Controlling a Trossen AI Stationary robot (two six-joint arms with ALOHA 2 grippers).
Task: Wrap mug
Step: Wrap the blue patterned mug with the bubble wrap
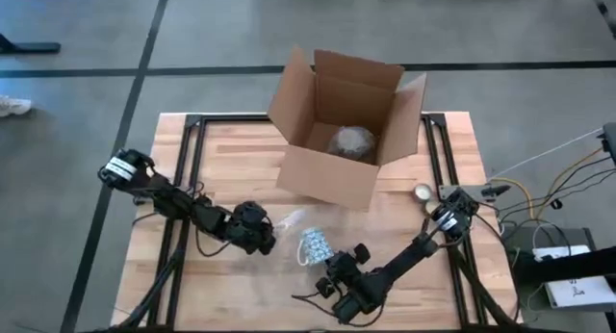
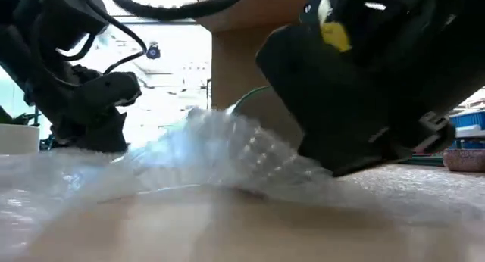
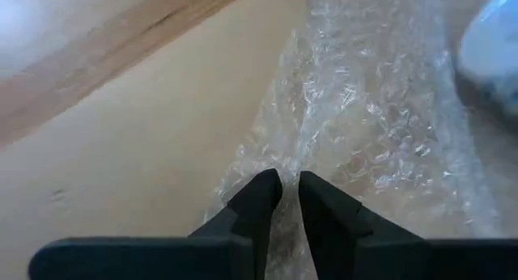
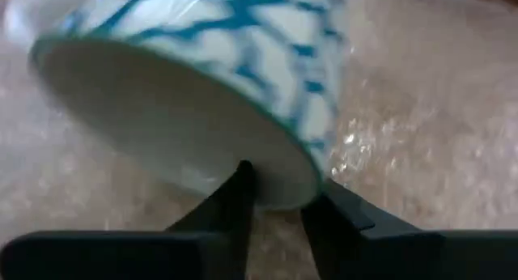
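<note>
A white mug with a blue crackle pattern [image 1: 313,246] lies on its side on a sheet of clear bubble wrap [image 1: 289,221], near the table's front middle. My right gripper [image 1: 327,263] comes at the mug from the near right and is shut on its edge [image 4: 283,191]. My left gripper [image 1: 271,240] sits at the wrap's left side, shut on the wrap [image 3: 290,183]. In the low view the wrap [image 2: 227,152] humps up in front of the mug, which is mostly hidden there. My left gripper pinches a raised fold of the bubble wrap [image 3: 293,154] between its two fingers, at the sheet's left side. The fingers come in low from the table's left. The rest of the sheet lies slack on the table. My right gripper holds the edge of the mug's round open mouth [image 4: 279,201]. One finger [image 4: 236,195] lies inside the mouth against the white inner wall and the other [image 4: 336,211] on the patterned outer wall. The mug is on its side, tilted, over the wrap.
An open cardboard box [image 1: 327,174] stands at the table's far middle with a wrapped bundle [image 1: 351,140] inside. A small round object [image 1: 421,192] lies right of the box. Cables trail off the table's right edge. Bare wood lies to the near left.
</note>
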